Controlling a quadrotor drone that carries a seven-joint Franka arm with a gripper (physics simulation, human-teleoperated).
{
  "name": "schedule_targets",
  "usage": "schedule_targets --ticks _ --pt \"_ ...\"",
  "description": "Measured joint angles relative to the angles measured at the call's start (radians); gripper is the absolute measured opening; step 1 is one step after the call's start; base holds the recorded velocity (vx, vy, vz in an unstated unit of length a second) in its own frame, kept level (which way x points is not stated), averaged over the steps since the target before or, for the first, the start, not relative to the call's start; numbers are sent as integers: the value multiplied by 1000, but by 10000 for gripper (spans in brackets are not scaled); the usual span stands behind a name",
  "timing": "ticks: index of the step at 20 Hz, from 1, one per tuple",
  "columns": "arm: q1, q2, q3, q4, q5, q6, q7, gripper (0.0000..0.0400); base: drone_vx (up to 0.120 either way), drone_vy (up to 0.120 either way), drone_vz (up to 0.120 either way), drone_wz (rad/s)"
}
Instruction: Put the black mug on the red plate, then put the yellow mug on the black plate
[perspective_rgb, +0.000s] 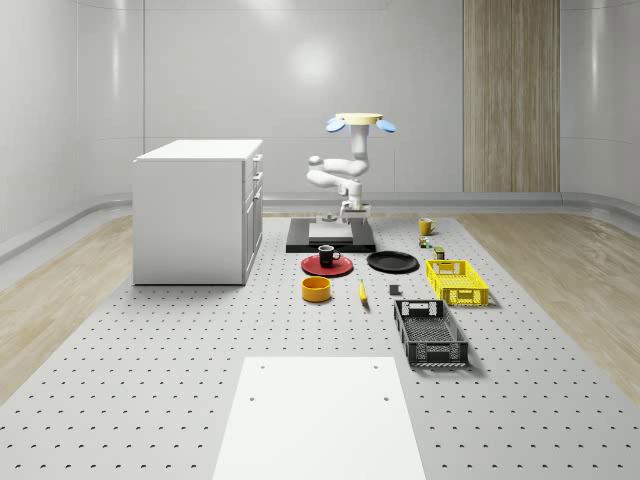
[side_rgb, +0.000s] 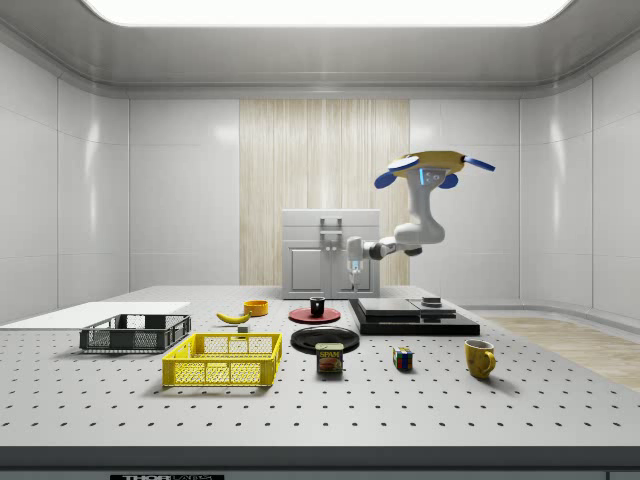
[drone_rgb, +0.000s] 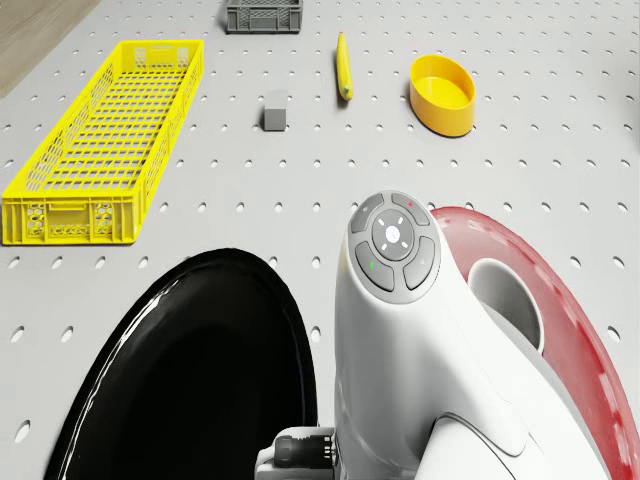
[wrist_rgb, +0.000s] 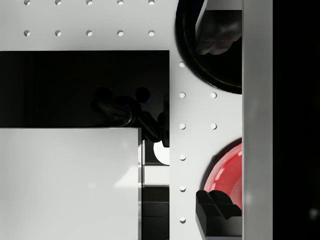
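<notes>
Black mug (perspective_rgb: 327, 255) stood upright on red plate (perspective_rgb: 312, 266), handle toward black plate (perspective_rgb: 392, 262). Yellow mug (side_rgb: 480, 357) upright on worktop (perspective_rgb: 200, 360). Drone (perspective_rgb: 359, 121) hovered over black platform (perspective_rgb: 330, 237); jaws (side_rgb: 354, 268) state unclear. Tin (side_rgb: 329, 358) read "SPAM".

The small can (side_rgb: 330, 358) on the surface (side_rgb: 300, 420) has a label with yellow letters on a dark band. The word looks like "SPAM", but the letters are tiny and hard to be sure of. A dark strip (side_rgb: 165, 477) on the front edge of the surface has pale marks that could be letters, but they cannot be read. The round pad (drone_rgb: 393, 242) on the robot arm has small red and green marks on its buttons, with no words. No other words or numbers can be read.
</notes>
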Motion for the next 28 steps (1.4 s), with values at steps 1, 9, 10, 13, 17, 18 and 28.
schedule_targets --ticks 1,9,10,13,17,18,28 --pt "0 0 0 0 0 0 0 400 -120 120 0 0" --pt "-1 -3 0 0 1 3 1 400 -120 120 0 0" --pt "-1 -4 0 0 2 3 1 400 -120 120 0 0" --pt "-2 -5 0 0 2 4 1 400 -120 120 0 0" --pt "-2 -6 0 0 2 5 1 400 -120 120 0 0" --pt "-2 -6 0 0 3 6 1 400 -120 120 0 0" --pt "-3 -9 0 1 4 8 2 400 -120 120 0 0"
